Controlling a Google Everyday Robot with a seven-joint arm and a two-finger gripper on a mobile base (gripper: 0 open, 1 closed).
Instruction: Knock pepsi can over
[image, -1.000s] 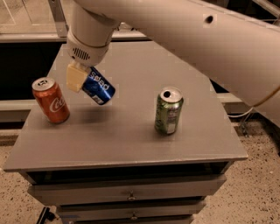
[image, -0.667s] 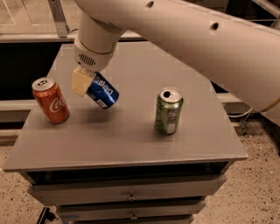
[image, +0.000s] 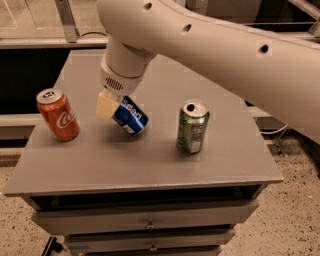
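Note:
The blue pepsi can (image: 132, 118) is tilted on the grey table top (image: 150, 160), its top leaning up-left and hidden under the wrist, its lower end on or just above the surface at centre-left. My gripper (image: 119, 108) comes down from the large white arm and is shut on the can's upper part. One cream finger (image: 107, 105) shows against the can's left side; the other is hidden behind the can.
An orange-red Coca-Cola can (image: 58, 114) stands upright near the table's left edge. A green can (image: 192, 126) stands upright right of centre. Drawers (image: 150, 224) run below the front edge. The speckled floor (image: 295, 215) lies to the right.
The gripper and the tilted pepsi can have shifted together a little to the right and toward the front. The other two cans have not moved.

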